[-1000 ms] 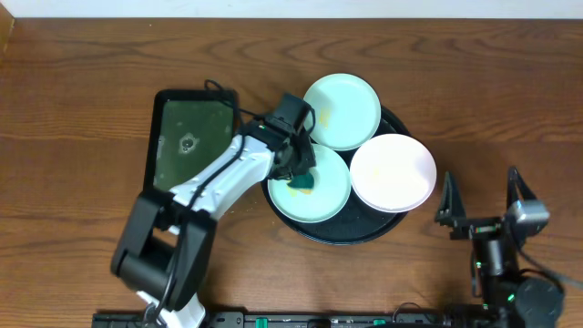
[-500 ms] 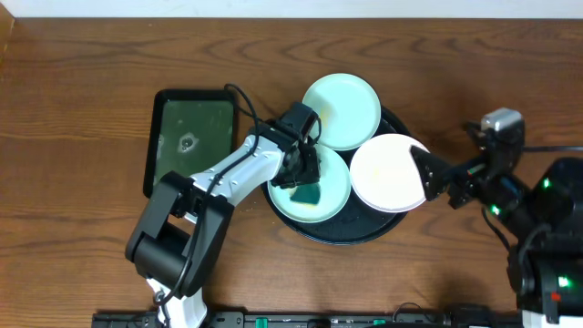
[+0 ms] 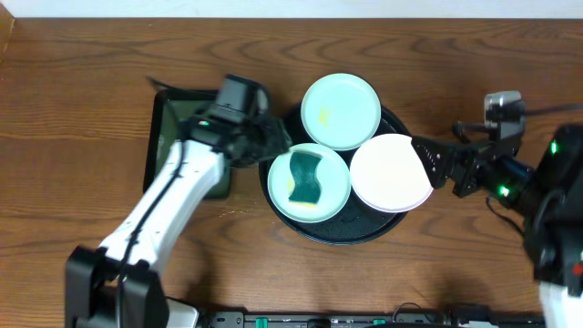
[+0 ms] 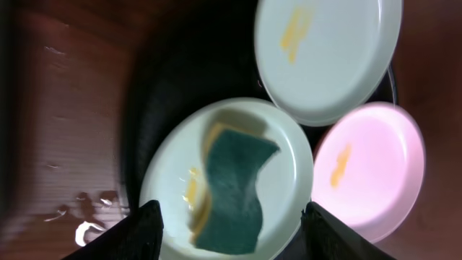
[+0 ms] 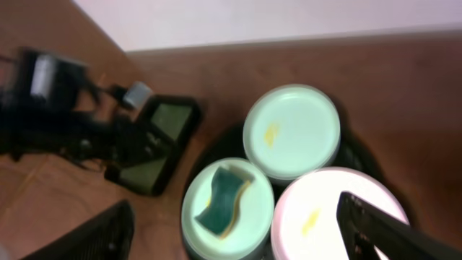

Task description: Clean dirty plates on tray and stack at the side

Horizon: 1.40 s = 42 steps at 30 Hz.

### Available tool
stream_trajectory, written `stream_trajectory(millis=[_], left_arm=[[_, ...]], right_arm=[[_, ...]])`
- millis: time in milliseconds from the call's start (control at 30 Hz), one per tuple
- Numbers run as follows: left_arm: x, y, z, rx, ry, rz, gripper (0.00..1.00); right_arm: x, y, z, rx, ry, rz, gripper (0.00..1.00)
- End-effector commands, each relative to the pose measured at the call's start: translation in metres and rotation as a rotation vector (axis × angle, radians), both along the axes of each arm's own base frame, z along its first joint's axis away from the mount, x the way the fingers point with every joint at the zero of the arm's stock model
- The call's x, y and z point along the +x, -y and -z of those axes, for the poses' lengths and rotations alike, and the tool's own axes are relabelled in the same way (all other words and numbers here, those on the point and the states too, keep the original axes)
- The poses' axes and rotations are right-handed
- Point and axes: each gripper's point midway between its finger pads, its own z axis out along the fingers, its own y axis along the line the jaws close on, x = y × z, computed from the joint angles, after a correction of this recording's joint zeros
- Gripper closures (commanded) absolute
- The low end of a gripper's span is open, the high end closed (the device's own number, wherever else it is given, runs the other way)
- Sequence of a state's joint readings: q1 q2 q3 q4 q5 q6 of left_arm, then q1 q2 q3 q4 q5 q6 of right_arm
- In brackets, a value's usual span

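Wood table [image 3: 82, 73], with the round black tray [image 3: 337, 235] right of centre. Rectangular small tray [image 3: 168, 137] sits on the table to its left, partly under the left arm.

Three plates lie on the tray, all flat and face up; being round, they have no long axis.
- Far mint plate [image 3: 341, 111]: overhangs the tray's far rim, with a yellow smear left of its centre.
- Near mint plate [image 3: 335, 187]: on the tray's left half, with a yellow smear beside the sponge.
- White plate [image 3: 392, 173]: on the right, overhanging the right rim, with a yellow smear visible in the left wrist view.

The plates' rims meet or overlap slightly in the middle.

Sponge [image 3: 306, 177] is on the near mint plate, green face up over a yellow layer. It is wavy, and its long axis runs far-to-near.

Left gripper [image 3: 273, 143] is over the tray's far-left rim, just beside the near mint plate. Its jaws are spread wide and hold nothing.

Right gripper [image 3: 426, 162] is at the white plate's right edge, pointing left, jaws wide apart. Can't tell if it touches the rim; no grip is visible.
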<state>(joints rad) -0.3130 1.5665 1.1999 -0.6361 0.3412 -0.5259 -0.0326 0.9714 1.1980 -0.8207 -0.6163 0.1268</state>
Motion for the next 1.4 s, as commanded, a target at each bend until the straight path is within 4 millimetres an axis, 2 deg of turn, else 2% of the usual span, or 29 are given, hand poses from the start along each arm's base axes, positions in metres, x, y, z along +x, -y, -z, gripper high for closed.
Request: stream_trajectory(millis=[0,133,200,333,433,467,500,567,700,767,867,967,1100,1200,1367], left_arm=[[0.003,-0.024,-0.007,-0.001,0.006,-0.052,0.37],[0.004,-0.044,-0.004,0.006,-0.022,-0.104,0.37],[0.003,-0.05,-0.003,0.009,-0.034,-0.12,0.37],[-0.001,-0.055,0.0,0.016,-0.059,-0.13,0.37],[-0.003,-0.055,0.001,0.023,-0.057,-0.112,0.37],[-0.003,-0.055,0.001,0.024,-0.058,-0.112,0.37],[-0.003,-0.055,0.001,0.024,-0.059,-0.112,0.37],[-0.003,-0.055,0.001,0.024,-0.059,-0.112,0.37],[-0.004,-0.055,0.001,0.027,-0.06,-0.108,0.37],[-0.005,-0.055,0.002,0.031,-0.062,-0.101,0.37],[-0.007,-0.056,0.003,0.037,-0.067,-0.089,0.37],[-0.008,-0.056,0.003,0.038,-0.072,-0.089,0.37],[-0.008,-0.056,0.003,0.038,-0.071,-0.089,0.37],[-0.008,-0.056,0.003,0.038,-0.071,-0.089,0.37],[-0.008,-0.056,0.003,0.038,-0.071,-0.089,0.37]], right_arm=[[0.02,0.007,0.014,-0.073,-0.159,0.011,0.03],[0.032,-0.014,0.026,-0.136,-0.254,-0.125,0.01],[0.035,-0.04,0.022,-0.108,-0.219,-0.253,0.01],[0.053,-0.073,0.025,-0.072,-0.16,-0.332,0.1],[0.074,-0.081,0.052,-0.134,-0.219,-0.226,0.4],[0.082,-0.079,0.066,-0.175,-0.253,-0.167,0.57],[0.088,-0.075,0.082,-0.234,-0.287,-0.106,0.64],[0.095,-0.076,0.107,-0.325,-0.324,-0.068,0.6],[0.096,-0.1,0.152,-0.42,-0.391,-0.145,0.45],[0.094,-0.107,0.174,-0.449,-0.441,-0.153,0.44],[0.094,-0.108,0.205,-0.484,-0.53,-0.112,0.48],[0.092,-0.11,0.227,-0.515,-0.57,-0.136,0.51],[0.092,-0.113,0.248,-0.575,-0.56,-0.251,0.47],[0.093,-0.115,0.265,-0.598,-0.569,-0.292,0.5],[0.08,-0.126,0.291,-0.524,-0.683,-0.322,0.52]])
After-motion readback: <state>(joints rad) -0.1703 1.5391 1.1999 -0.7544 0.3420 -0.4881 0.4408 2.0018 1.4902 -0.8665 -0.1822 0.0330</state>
